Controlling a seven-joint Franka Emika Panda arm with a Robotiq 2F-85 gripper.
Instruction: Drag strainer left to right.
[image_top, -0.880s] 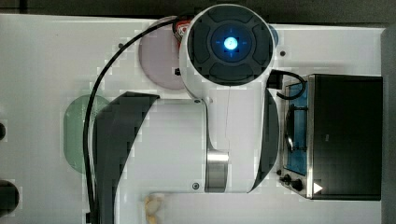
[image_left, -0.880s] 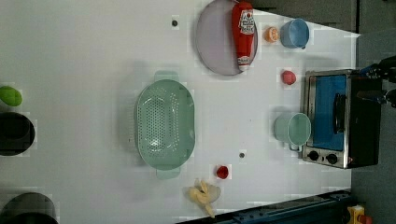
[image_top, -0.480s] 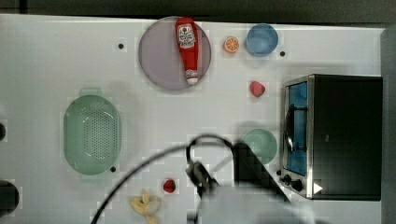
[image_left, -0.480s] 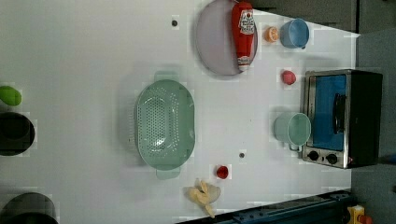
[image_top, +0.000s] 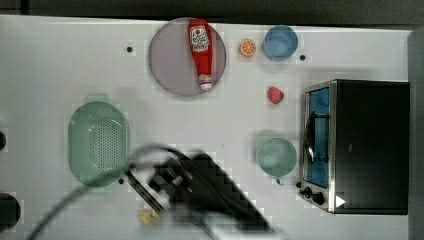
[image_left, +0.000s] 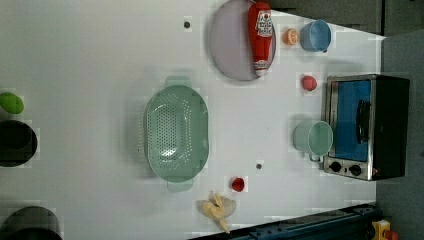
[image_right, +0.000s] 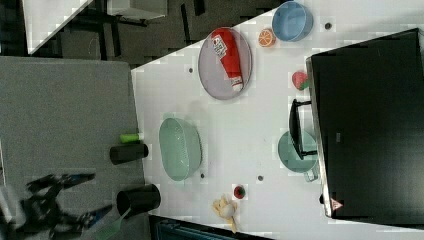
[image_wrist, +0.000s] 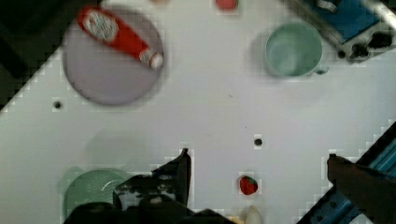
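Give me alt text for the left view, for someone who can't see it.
A pale green oval strainer sits mid-table on a white table, nothing touching it. Toward the left view's right are a grey plate with a ketchup bottle lying on it, a teal cup and a toaster oven.

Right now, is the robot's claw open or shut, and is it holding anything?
Gripper: open, fingers spread wide above the white table, holding nothing; the strainer sits untouched.
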